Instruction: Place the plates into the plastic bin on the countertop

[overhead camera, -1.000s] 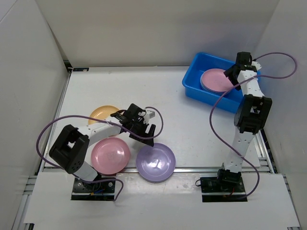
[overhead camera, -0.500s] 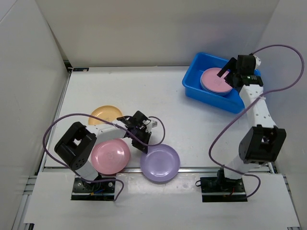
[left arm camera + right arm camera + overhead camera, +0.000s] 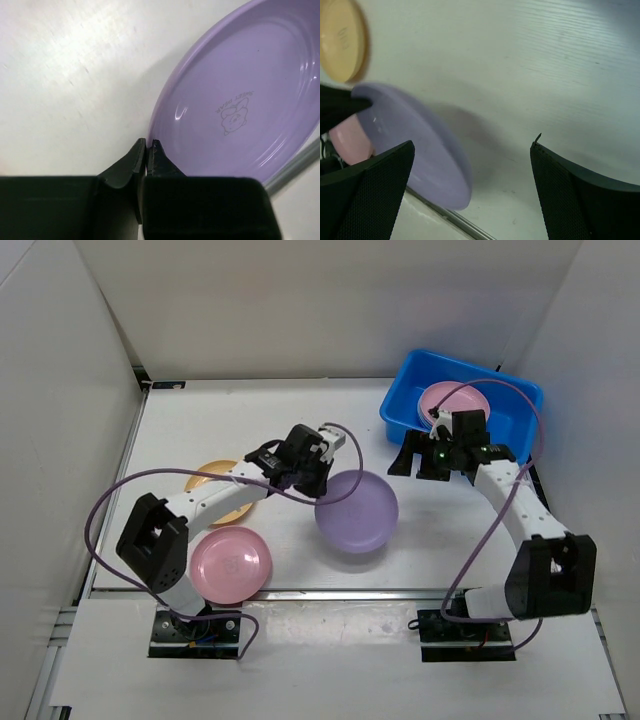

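My left claw pinching the purple plate by its rim — tilted, held clear of the countertop, my right claw spread wide just before the blue bin — a pink plate inside it

matte white tabletop, white walls around, metal rail along the near edge. lying flat on it, well to the left of the left gripper: a yellow-orange plate, partly hidden under the left arm. left of that gripper and nearer the rail: a pink plate. just beyond the right gripper, toward the far right corner: a blue bin, set askew.
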